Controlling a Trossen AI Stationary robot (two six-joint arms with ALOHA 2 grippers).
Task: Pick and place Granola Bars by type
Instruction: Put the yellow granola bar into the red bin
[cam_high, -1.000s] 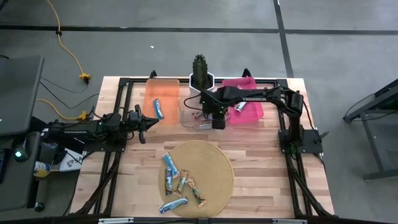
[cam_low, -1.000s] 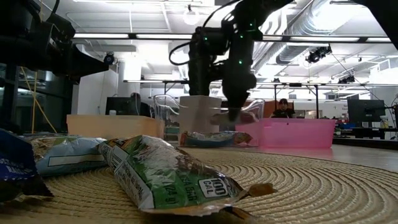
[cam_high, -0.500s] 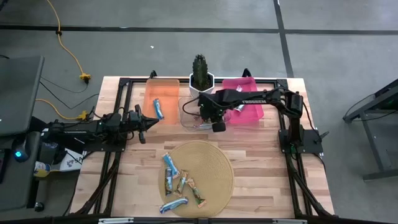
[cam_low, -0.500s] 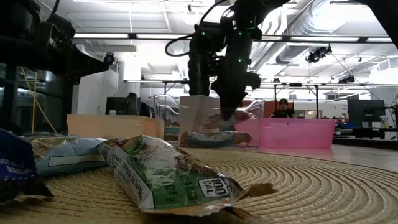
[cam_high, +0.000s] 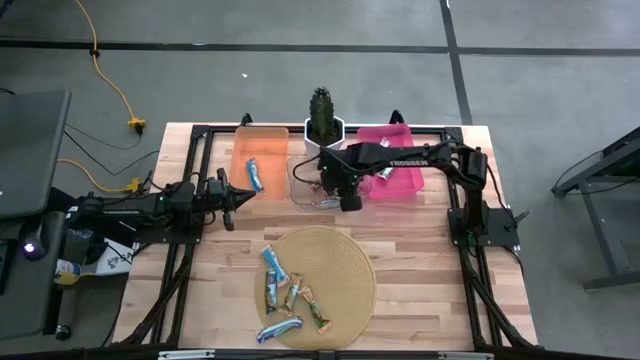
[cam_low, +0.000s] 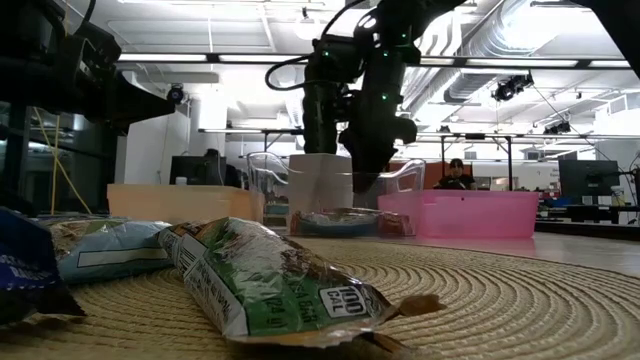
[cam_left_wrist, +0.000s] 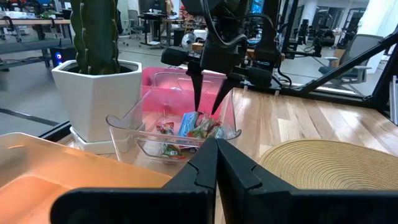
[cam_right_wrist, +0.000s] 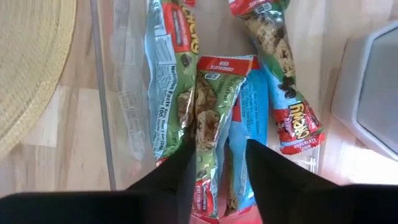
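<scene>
Wooden desk (cam_high: 420, 260) is carrying, left to right: left gripper (cam_high: 237, 195), fingers pressed together and holding nothing, waiting at nine o'clock beside the orange bin (cam_high: 260, 155); woven mat (cam_high: 345, 265) at six o'clock bearing loose Granola Bars (cam_high: 285, 295); right gripper (cam_left_wrist: 207, 93), fingers parted, hanging over bars lying in the clear bin (cam_left_wrist: 127, 127); pink bin (cam_high: 400, 178) at one o'clock.
</scene>
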